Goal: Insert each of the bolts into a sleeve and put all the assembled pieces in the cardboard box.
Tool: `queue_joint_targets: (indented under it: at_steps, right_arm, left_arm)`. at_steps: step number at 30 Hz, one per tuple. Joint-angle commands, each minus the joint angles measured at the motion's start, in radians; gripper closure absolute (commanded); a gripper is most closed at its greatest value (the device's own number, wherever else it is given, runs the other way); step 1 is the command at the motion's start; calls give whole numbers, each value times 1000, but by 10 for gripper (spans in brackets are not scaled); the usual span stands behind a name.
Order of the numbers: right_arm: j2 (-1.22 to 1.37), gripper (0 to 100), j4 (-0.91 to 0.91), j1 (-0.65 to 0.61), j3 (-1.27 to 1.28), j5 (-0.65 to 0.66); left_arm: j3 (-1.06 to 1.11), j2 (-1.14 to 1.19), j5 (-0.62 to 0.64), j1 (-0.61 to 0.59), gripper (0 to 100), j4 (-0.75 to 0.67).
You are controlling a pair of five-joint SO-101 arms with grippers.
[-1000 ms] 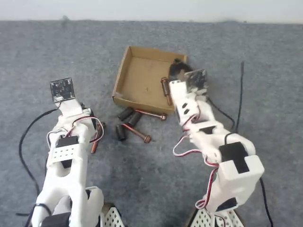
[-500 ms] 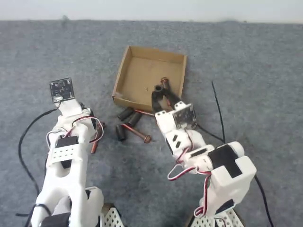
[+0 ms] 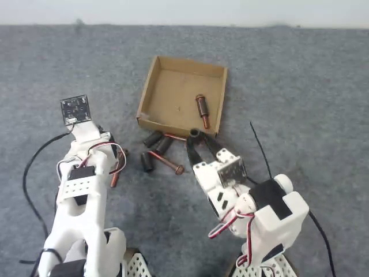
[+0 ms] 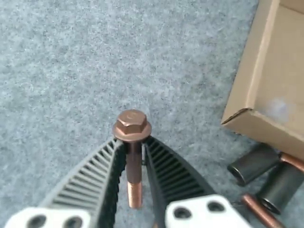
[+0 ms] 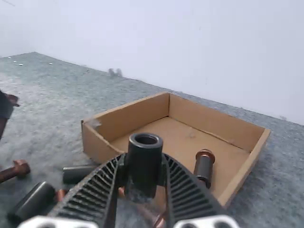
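Over the grey carpeted surface (image 3: 300, 86), left fingers (image 4: 102, 171) are clamping a copper bolt (image 4: 133, 142); right fingers (image 5: 99, 187) are gripping a black sleeve (image 5: 142, 164) just beside the cardboard box (image 3: 147, 88).

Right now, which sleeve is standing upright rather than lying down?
The sleeve gripped in the right end effector, bore pointing up, near the cardboard box. The loose sleeves lie on their sides on the carpet.

Copper bolt (image 4: 133, 164) in the left hand (image 4: 133, 141) (hex head outward), cardboard box (image 4: 266, 90) corner and two dark sleeves (image 4: 251, 164) nearby.
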Motion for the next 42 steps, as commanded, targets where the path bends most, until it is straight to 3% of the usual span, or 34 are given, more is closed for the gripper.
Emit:
queue_joint_targets:
  at_steps: [1,13,30,34,42]
  right_arm:
    - [-18,992,-93,-10,72,12]
    - [-7,992,-56,-8,89,9]
    - [-7,992,-50,-2,86,6]
    - [-7,992,-50,-2,86,9]
    - [-7,992,-50,-2,86,11]
  left_arm:
    - [-16,-46,5,-6,988,-28]
    - [-18,-52,8,0,988,-52]
    - [-22,-54,9,2,988,-666]
    - [-22,-54,11,51,989,-822]
    - [-88,-55,11,215,989,-853]
